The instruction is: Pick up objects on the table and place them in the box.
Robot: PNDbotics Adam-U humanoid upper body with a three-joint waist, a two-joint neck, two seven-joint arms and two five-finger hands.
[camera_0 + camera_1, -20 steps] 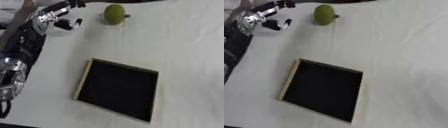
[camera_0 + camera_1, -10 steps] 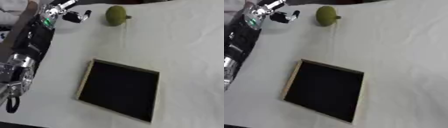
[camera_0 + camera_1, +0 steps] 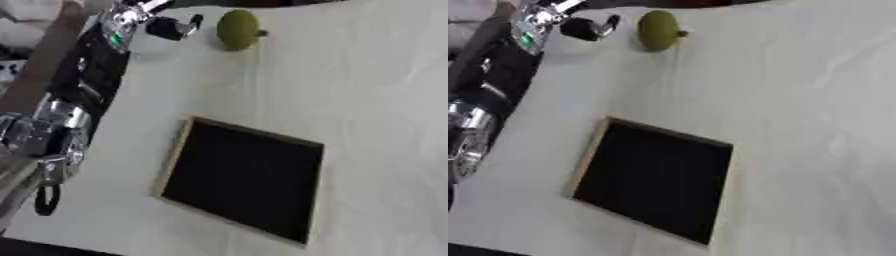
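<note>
Green, round, pear-like fruit sits at the table's far edge, well apart from the shallow black wood-rimmed box; the robot's left hand, fingers wide open and empty, hovers just beside it, apparently reaching to grasp.

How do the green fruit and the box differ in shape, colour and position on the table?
The green fruit is rounded and yellow-green; the box is flat, square, black inside with a pale wooden rim. The fruit sits at the far edge near the left hand; the box lies nearer, mid-table. Both rest on the white table.
</note>
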